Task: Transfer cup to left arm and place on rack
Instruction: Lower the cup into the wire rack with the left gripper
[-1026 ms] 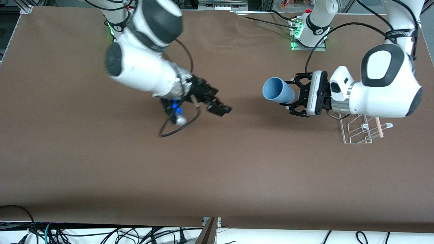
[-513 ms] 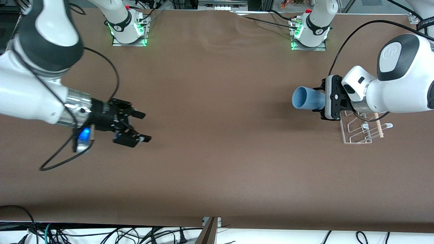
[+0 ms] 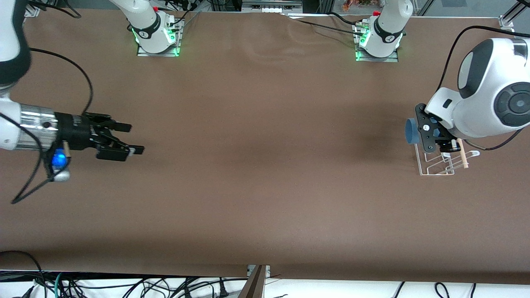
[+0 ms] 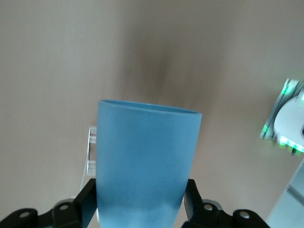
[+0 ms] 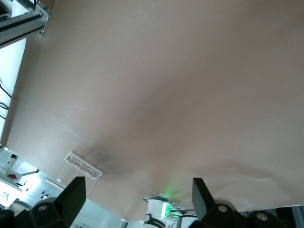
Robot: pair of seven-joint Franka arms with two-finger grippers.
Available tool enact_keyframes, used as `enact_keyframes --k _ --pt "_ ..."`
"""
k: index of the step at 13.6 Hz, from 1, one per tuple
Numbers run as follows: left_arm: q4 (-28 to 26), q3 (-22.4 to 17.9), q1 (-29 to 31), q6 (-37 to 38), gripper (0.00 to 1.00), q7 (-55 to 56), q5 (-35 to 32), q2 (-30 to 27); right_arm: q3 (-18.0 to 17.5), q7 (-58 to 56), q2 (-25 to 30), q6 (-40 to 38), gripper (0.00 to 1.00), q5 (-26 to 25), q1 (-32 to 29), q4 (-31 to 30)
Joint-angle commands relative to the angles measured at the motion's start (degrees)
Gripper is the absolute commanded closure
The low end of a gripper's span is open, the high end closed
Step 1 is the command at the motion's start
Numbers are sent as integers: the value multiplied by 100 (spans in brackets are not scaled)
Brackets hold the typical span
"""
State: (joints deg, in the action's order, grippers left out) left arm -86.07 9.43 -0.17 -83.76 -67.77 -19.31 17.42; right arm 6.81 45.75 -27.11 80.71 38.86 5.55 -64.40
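The light-blue cup (image 3: 410,130) hangs in the air, mouth pointing away from the wrist, with my left gripper (image 3: 423,133) shut on its lower body. In the left wrist view the cup (image 4: 147,156) fills the middle, and a black finger (image 4: 84,202) presses on each side. It hovers over the table at the edge of the rack (image 3: 438,162), a clear wire frame with a wooden dowel (image 3: 462,153). My right gripper (image 3: 131,140) is open and empty, high over the table at the right arm's end. Its wrist view shows nothing between the fingers (image 5: 75,195).
Both arm bases (image 3: 155,31) (image 3: 379,35) with green lights stand along the table's edge farthest from the front camera. A black cable (image 3: 49,182) loops down from the right wrist. Bare brown tabletop (image 3: 265,165) lies between the two grippers.
My left gripper carried the cup from over mid-table to the rack's edge while turning. My right gripper stayed open and drew back to the right arm's end of the table.
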Motion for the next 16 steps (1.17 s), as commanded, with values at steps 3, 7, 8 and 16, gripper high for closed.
enact_keyframes --k 3,7,8,16 --pt "64 33 -580 903 87 1265 -2176 673 23 -1117 933 154 1 -526 -150 -1106" --pt "-129 42 -801 1178 92 1862 -3919 1158 -495 -2507 2515 1217 1 -1782 -142 -3031" --pt "-260 68 -801 1117 94 1977 -3974 1132 -679 -2884 2744 1358 1 -2264 -150 -3304" --pt "-2527 288 -625 1080 95 3401 -4455 322 -962 -3905 3274 1774 1 -3983 -150 -4309"
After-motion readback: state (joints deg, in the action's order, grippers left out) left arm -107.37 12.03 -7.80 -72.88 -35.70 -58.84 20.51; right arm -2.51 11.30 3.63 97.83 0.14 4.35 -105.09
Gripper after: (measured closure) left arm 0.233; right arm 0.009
